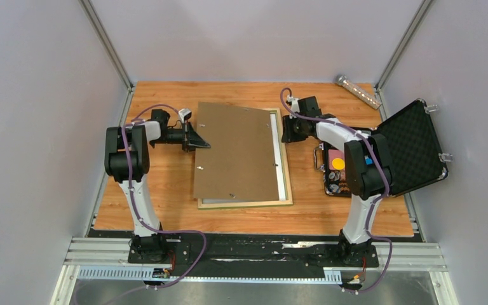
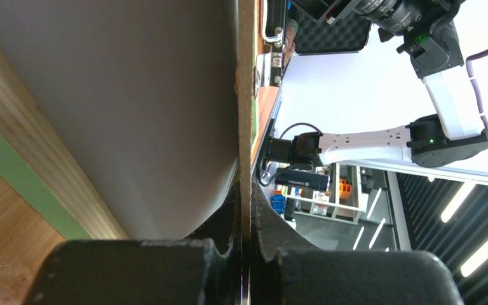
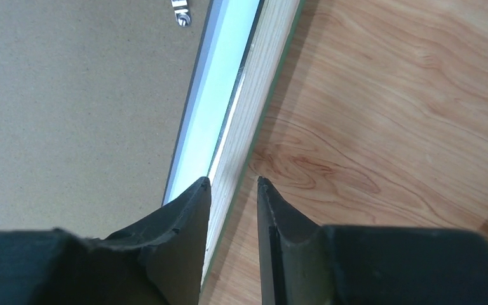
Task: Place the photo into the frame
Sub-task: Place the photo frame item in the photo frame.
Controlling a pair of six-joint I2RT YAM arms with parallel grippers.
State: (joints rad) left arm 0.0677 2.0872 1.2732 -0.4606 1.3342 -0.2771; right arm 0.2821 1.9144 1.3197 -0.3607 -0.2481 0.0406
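The frame point(image 1: 248, 204) lies face down mid-table, pale wood back up. A white sheet, seemingly the photo's back point(image 1: 282, 171), lies in it and shows as a strip along the right and near rails. The brown backing board point(image 1: 238, 152) lies askew over them. My left gripper point(image 1: 200, 145) is shut on the board's left edge, holding it tilted up. The left wrist view shows the thin board point(image 2: 246, 76) between my left gripper's jaws point(image 2: 246, 190), over the white sheet point(image 2: 133, 95). My right gripper point(image 1: 290, 133) is slightly open, its tips point(image 3: 232, 181) just above the frame's right rail point(image 3: 260, 82).
An open black foam-lined case point(image 1: 413, 146) stands at the right, with small items in its tray beside the right arm. A clear tube point(image 1: 358, 91) lies at the back right. Enclosure walls close in the table on the left, back and right.
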